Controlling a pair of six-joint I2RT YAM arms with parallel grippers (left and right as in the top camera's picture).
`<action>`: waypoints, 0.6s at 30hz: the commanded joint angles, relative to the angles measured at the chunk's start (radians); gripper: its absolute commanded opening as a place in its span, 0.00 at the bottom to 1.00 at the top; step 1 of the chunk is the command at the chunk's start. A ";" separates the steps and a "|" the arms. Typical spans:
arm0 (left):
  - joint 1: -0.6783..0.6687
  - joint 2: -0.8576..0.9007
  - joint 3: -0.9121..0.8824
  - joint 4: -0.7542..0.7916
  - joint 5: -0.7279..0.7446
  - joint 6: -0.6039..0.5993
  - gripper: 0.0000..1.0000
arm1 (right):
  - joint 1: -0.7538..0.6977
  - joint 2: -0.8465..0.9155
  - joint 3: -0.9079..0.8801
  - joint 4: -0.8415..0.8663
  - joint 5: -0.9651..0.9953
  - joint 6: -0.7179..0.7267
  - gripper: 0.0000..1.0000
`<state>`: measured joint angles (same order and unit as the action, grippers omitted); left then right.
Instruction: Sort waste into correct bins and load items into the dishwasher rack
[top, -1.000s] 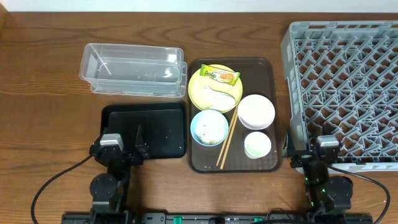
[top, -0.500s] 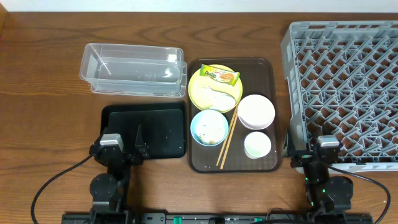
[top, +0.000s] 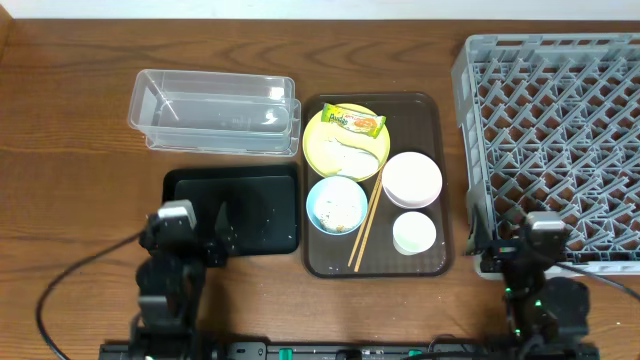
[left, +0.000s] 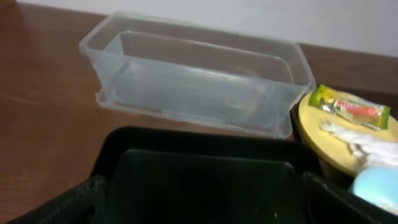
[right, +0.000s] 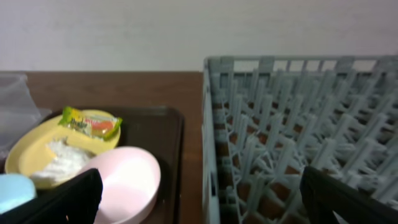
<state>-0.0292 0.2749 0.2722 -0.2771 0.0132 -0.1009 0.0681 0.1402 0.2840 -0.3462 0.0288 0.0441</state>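
- Currently both hands released, fingers spread: left hand (left: 202, 193) at the black tray's (top: 240, 190) near edge, right hand (right: 196, 186) by the rack's (top: 560, 100) near edge.
- Wrapper (top: 354, 121) and tissue (top: 352, 156) lie on yellow plate (top: 320, 140).
- That plate, blue bowl (top: 336, 204), white bowl (top: 412, 179), cup (top: 414, 233), chopsticks (top: 364, 220) all on brown tray (top: 432, 110).

The brown wood-grain surface (top: 70, 150) carries four items directly. A clear rectangular plastic tub (top: 215, 141) sits at rear left. A shallow black rectangular tray (top: 245, 212) lies just in front of it. A brown rectangular serving tray (top: 421, 118) lies at centre, close beside both. A large grey lattice plastic crate (top: 463, 120) occupies the right side.
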 joint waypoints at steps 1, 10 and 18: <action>-0.003 0.182 0.199 -0.084 -0.013 -0.041 0.98 | 0.008 0.126 0.155 -0.084 0.023 0.008 0.99; -0.003 0.605 0.679 -0.520 0.029 -0.058 0.97 | 0.008 0.521 0.548 -0.431 0.024 0.007 0.99; -0.003 0.713 0.758 -0.580 0.140 -0.057 0.97 | 0.008 0.720 0.713 -0.565 0.008 0.007 0.99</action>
<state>-0.0292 0.9745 1.0103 -0.8703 0.0723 -0.1539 0.0681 0.8433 0.9607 -0.9047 0.0406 0.0448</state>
